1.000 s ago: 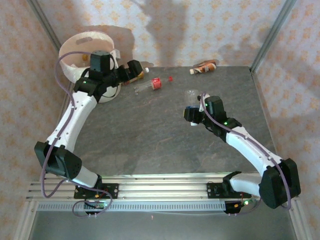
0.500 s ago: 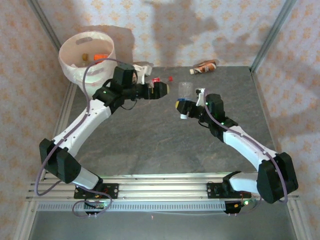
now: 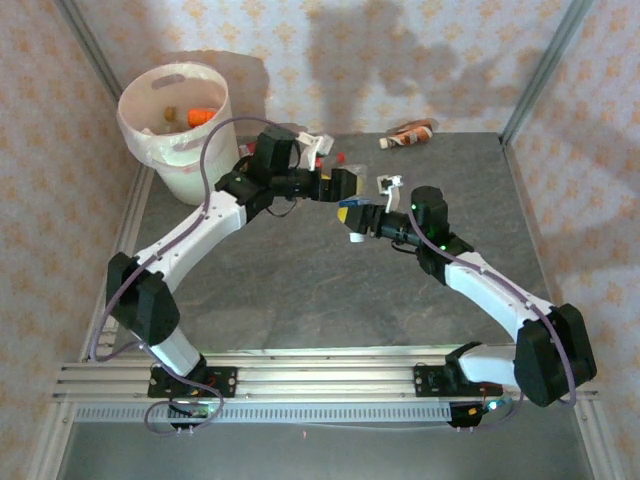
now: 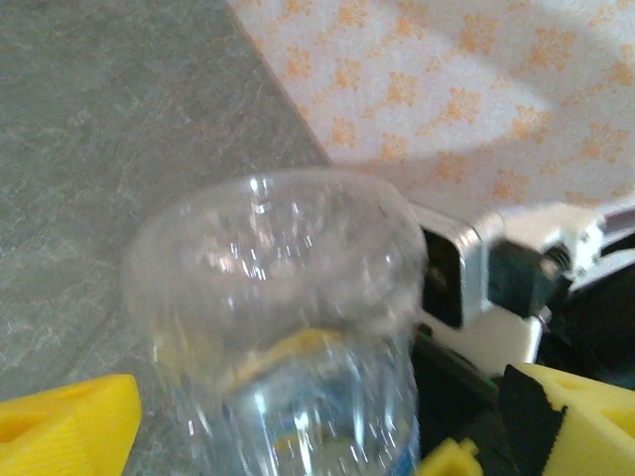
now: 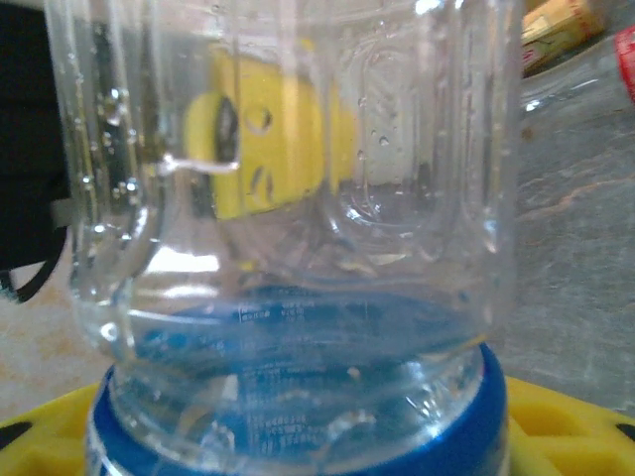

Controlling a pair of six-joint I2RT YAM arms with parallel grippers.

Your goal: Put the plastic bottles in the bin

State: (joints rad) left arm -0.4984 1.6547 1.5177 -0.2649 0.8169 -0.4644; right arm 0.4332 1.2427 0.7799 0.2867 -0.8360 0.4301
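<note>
**Bottle changing hands above mid-table**

At far left, off the back corner of the table [image 3: 300, 290]: the bin [image 3: 178, 165], upright, something orange inside. Reaching rightward from that side, the left gripper [image 3: 347, 184], spread open, a yellow finger [image 4: 64, 421] to either side of the clear base of a bottle [image 4: 283, 288], not yet pressing as far as can be judged. Apparently clear of the tabletop, over the middle, well apart from the bin. Just right of it, the right gripper [image 3: 363, 219], clamped on the blue-labelled end. Farther right, at the back edge, an orange-labelled bottle [image 3: 408, 134], lying down.

Probably empty bar a few droplets, so very light. Thin-walled and springy, likely to dent or squirt free under a hard squeeze. Smooth, rather slippery. Best taken across the clear body just behind the moulded base, where likely stiffest, with a gentle close. No letting go on the right before a firm hold on the left.

Against a second ago: left gripper no longer up at the bin but swung across to the centre. Right gripper carried leftward, bottle turned base-first to meet it.
</note>
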